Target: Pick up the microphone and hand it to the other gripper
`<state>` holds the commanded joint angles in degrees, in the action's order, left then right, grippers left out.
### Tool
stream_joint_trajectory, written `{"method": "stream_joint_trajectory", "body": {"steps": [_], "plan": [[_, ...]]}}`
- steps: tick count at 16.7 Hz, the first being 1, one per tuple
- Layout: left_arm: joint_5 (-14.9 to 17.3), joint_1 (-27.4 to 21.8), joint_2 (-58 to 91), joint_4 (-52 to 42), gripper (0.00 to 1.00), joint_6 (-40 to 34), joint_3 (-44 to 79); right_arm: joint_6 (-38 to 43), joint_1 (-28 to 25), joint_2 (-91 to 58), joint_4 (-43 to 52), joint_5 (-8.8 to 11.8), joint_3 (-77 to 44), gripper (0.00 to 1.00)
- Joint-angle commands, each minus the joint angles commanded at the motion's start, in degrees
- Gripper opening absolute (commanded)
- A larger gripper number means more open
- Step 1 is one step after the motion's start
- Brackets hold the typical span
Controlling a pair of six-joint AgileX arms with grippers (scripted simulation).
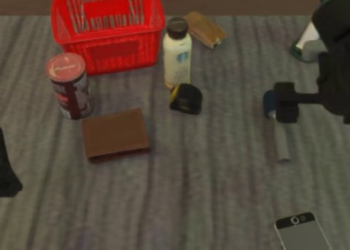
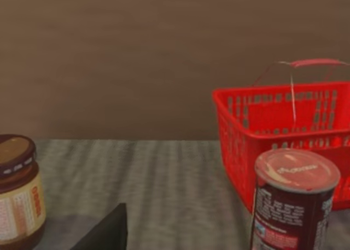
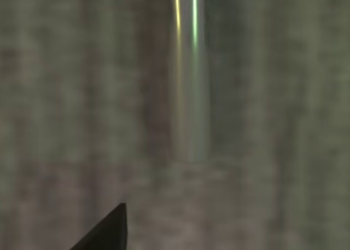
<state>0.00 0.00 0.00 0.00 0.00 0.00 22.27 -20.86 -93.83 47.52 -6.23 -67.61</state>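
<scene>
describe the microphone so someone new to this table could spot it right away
Look to the table's right side, under the right gripper. The microphone lies there, navy head poking out beside the gripper. It is the only slim grey stick; the phone nearby is flat.

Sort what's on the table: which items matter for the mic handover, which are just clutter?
Job:
microphone, lying at the table's right
right gripper, over its head end
left gripper, parked at the left edge

Clutter:
red basket
can
cream bottle
tape measure
brown wallet
phone
wooden block
jar
</scene>
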Motion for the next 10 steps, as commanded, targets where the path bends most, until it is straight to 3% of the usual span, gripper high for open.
{"method": "stream_joint_trajectory", "body": {"steps": [5, 10], "plan": [[0.0, 0.0, 0.0, 0.0, 1.0, 0.0, 0.0, 3.88, -3.73, -16.0, 7.81, -1.04, -12.31, 1.0], [0.0, 0.0, 0.0, 0.0, 1.0, 0.0, 0.0, 4.78, -4.6, -19.6, 9.53, -1.31, -15.24, 1.0]]}}
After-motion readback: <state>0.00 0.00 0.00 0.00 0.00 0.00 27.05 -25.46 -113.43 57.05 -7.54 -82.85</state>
